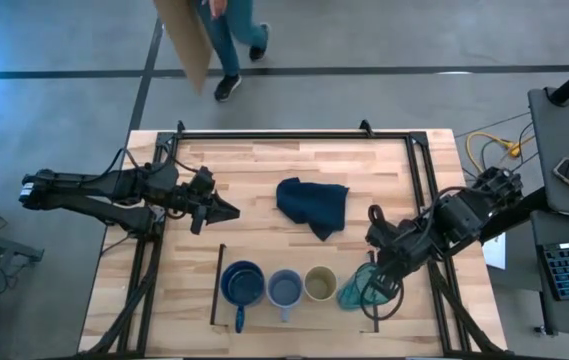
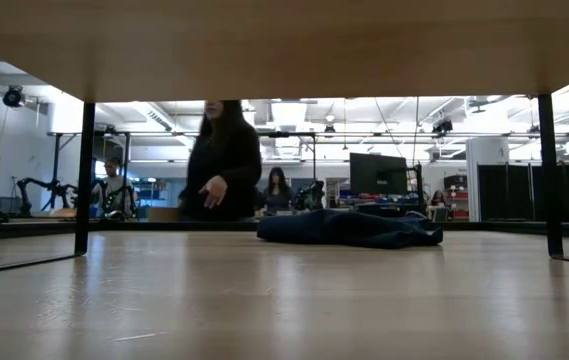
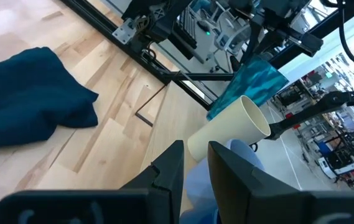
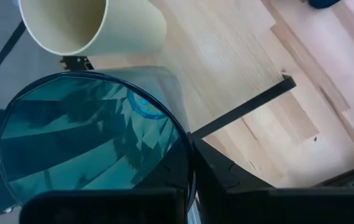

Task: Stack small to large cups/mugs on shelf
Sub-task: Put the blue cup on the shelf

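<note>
On the light-wood shelf (image 1: 294, 258) four vessels stand in a row: a dark blue handled mug (image 1: 242, 283), a small grey-blue cup (image 1: 284, 288), a small beige cup (image 1: 320, 283) and a tall translucent teal tumbler (image 1: 354, 291) at the right end. My right gripper (image 1: 372, 282) is shut on the tumbler. My left gripper (image 1: 222, 209) hovers over the table left of the dark blue cloth, its fingers close together and empty. In the low view the shelf's underside (image 2: 284, 50) and its legs show. My right gripper holds the tumbler by its rim (image 4: 188, 163), on the side away from the beige cup (image 4: 96, 25). One finger is inside the mouth and one finger (image 4: 223, 177) is outside the wall. It comes from the table's right, slanting down. Whether the tumbler's base is on the shelf cannot be told.
A crumpled dark blue cloth (image 1: 312, 205) lies mid-table, behind the shelf. A black frame (image 1: 294, 133) runs along the table's far, left and right edges. A person (image 1: 229, 40) stands beyond the far edge. Bare tabletop lies between my left gripper and the cloth.
</note>
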